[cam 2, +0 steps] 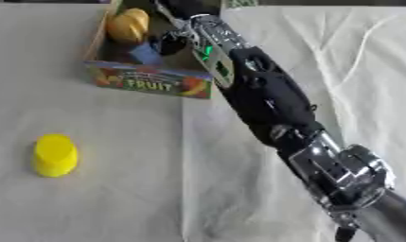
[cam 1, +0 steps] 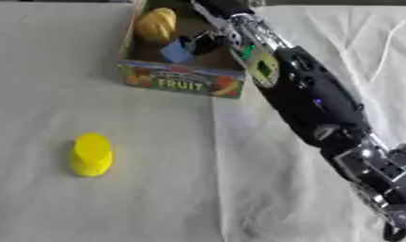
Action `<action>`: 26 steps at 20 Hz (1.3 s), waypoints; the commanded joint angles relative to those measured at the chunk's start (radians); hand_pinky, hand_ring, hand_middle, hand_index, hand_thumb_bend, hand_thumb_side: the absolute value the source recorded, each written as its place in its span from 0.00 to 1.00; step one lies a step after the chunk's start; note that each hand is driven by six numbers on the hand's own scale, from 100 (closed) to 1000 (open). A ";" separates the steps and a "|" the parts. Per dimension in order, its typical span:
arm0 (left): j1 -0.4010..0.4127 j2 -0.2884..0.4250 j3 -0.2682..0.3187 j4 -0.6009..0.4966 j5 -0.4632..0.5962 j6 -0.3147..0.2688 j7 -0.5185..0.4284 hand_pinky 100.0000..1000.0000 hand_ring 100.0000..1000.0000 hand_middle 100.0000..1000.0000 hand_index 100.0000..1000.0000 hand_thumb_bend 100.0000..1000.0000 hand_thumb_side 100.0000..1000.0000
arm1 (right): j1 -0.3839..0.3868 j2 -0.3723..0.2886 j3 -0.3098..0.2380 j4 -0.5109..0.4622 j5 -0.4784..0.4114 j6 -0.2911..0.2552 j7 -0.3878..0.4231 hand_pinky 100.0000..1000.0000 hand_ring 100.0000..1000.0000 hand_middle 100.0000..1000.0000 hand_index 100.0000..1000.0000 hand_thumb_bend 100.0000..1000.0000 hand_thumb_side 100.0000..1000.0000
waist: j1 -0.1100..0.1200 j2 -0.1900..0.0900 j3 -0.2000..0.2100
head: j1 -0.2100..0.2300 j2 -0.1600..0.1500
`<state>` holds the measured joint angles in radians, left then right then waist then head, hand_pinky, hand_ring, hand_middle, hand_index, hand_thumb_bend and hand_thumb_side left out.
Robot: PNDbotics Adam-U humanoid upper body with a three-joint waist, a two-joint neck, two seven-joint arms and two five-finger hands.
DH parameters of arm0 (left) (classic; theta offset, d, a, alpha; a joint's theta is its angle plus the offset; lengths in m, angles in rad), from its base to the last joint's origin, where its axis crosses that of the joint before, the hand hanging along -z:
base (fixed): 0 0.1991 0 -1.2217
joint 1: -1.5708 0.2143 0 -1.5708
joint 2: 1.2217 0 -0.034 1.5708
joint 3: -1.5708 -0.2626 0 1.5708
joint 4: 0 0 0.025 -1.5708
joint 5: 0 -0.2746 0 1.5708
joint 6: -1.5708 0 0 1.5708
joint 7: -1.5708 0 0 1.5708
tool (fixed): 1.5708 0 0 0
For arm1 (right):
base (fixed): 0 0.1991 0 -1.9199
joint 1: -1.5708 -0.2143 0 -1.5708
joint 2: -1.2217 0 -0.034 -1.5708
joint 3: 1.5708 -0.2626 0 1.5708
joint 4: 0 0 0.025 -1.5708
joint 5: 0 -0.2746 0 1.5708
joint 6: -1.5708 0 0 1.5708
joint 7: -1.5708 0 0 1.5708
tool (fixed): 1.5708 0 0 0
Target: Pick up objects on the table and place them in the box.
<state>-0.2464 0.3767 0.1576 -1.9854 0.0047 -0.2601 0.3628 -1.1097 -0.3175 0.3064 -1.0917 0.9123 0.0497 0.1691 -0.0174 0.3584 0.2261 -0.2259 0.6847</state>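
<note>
The right arm stretches up from the lower right, long and straight, with the right hand [cam 1: 207,41] sunk into the box [cam 1: 182,83] at the far end. Its dark fingers are at a blue object [cam 1: 177,52], though I cannot tell for sure whether they are curled about it. Just to the hand's left inside the box lies one yellow-orange fruit [cam 1: 155,24]. Well back from the hand, down to its left on the cloth-covered table [cam 1: 156,189], stands one yellow cup-shaped object [cam 1: 92,154]. One box, one blue piece.
</note>
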 commanded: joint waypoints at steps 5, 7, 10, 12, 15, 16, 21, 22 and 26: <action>0.000 0.010 0.002 -0.015 0.005 0.004 -0.002 0.76 0.76 0.72 0.80 0.02 0.52 | -0.025 -0.030 -0.011 -0.053 0.027 -0.005 0.033 0.92 0.92 0.84 0.95 0.22 0.00 | 0.004 -0.023 -0.003 | 0.007 -0.003; -0.001 0.011 0.002 -0.015 0.006 0.004 -0.002 0.76 0.76 0.72 0.80 0.02 0.52 | -0.022 -0.039 -0.020 -0.081 0.002 0.004 0.019 0.90 0.90 0.82 0.94 0.17 0.00 | 0.005 -0.024 -0.004 | 0.009 -0.001; -0.004 0.024 -0.005 -0.015 0.003 0.006 -0.009 0.76 0.76 0.72 0.80 0.02 0.51 | -0.008 -0.083 -0.033 -0.184 -0.086 0.026 -0.013 0.88 0.87 0.79 0.92 0.09 0.00 | 0.004 -0.026 -0.006 | 0.016 0.003; -0.008 0.055 -0.010 -0.015 -0.022 0.013 -0.020 0.76 0.76 0.72 0.81 0.02 0.48 | 0.015 -0.143 -0.044 -0.300 -0.181 0.050 -0.054 0.86 0.83 0.75 0.88 0.00 0.00 | 0.002 -0.028 -0.011 | 0.024 0.007; -0.025 0.137 -0.026 -0.015 -0.148 0.048 -0.051 0.76 0.76 0.73 0.82 0.11 0.35 | 0.078 -0.260 -0.066 -0.495 -0.353 0.093 -0.105 0.85 0.81 0.72 0.85 0.00 0.00 | 0.001 -0.029 -0.019 | 0.040 0.012; -0.034 0.172 -0.039 -0.015 -0.200 0.064 -0.067 0.76 0.76 0.73 0.83 0.13 0.33 | 0.106 -0.301 -0.078 -0.558 -0.409 0.107 -0.123 0.85 0.80 0.72 0.85 0.00 0.00 | 0.000 -0.030 -0.021 | 0.045 0.012; -0.092 0.387 -0.150 -0.015 -0.350 0.125 -0.214 0.77 0.78 0.74 0.88 0.26 0.38 | 0.264 -0.471 -0.164 -0.820 -0.572 0.168 -0.229 0.85 0.80 0.72 0.84 0.00 0.02 | 0.004 -0.032 -0.035 | 0.066 0.016; -0.103 0.436 -0.176 -0.015 -0.359 0.135 -0.262 0.77 0.78 0.75 0.88 0.27 0.38 | 0.295 -0.493 -0.184 -0.856 -0.585 0.177 -0.249 0.85 0.80 0.72 0.84 0.00 0.02 | 0.005 -0.033 -0.038 | 0.071 0.017; -0.148 0.563 -0.255 -0.015 -0.413 0.140 -0.451 0.80 0.80 0.77 0.91 0.40 0.40 | 0.381 -0.543 -0.238 -0.905 -0.607 0.164 -0.322 0.85 0.80 0.72 0.84 0.00 0.02 | 0.009 -0.031 -0.048 | 0.077 0.018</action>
<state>-0.3820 0.8701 -0.0828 -1.9856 -0.3884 -0.1212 -0.0363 -0.7203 -0.8159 0.0972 -1.9657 0.3189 0.2172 -0.1289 -0.0119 0.3509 0.1779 -0.1530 0.6996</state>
